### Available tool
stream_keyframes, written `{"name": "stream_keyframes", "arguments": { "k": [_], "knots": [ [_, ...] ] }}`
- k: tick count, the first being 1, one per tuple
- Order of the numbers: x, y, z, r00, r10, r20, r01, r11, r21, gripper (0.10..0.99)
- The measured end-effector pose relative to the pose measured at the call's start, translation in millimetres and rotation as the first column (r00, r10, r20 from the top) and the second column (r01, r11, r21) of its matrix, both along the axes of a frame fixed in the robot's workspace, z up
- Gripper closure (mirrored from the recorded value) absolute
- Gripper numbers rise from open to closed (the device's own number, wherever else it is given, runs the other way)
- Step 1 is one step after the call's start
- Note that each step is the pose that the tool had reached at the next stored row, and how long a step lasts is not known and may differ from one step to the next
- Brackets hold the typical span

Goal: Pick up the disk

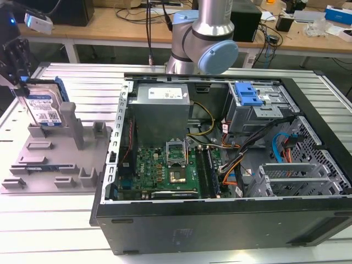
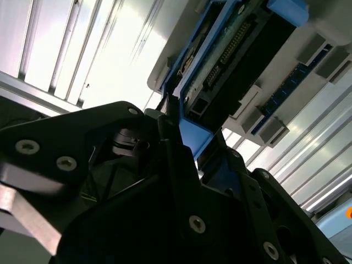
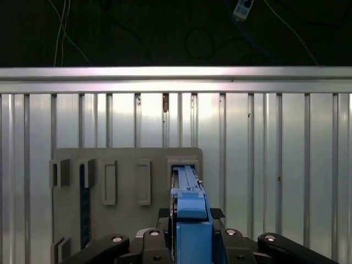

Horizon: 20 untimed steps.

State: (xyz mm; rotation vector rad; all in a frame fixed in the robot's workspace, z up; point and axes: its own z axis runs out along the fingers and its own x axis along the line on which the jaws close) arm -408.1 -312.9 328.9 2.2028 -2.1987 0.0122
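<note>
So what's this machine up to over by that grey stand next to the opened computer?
The robot arm's gripper is closed on the disk, a silver hard drive with blue rails. The disk stands upright on edge in the grey fixture, at the exterior view's left, beside the open computer case. The jaws clamp its top end.

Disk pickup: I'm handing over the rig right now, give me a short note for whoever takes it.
Gripper: fingers shut on the disk, gripping its top edge.
Disk: upright on edge at the grey fixture, on the exterior view's left, beside the open computer case; its blue rail sits between the fingers in the first wrist view.
Done: grasp.
Left: disk bottom looks level with the fixture's slot, not lifted clear.
</note>
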Motion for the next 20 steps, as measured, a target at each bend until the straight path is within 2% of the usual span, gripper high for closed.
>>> {"name": "stream_keyframes", "arguments": {
  "k": [1, 3, 10, 20],
  "knots": [
    [0.0, 0.0, 3.7, 1.0, 0.0, 0.0, 0.0, 1.0, 0.0, 0.722],
    [0.0, 0.0, 16.7, 1.0, 0.0, 0.0, 0.0, 1.0, 0.001, 0.722],
    [0.0, -0.1, 48.7, 1.0, 0.0, 0.0, 0.0, 1.0, 0.005, 0.722],
    [0.0, -0.8, 104.3, 1.0, 0.0, 0.0001, 0.0, 0.9999, 0.015, 0.722]
  ]
}}
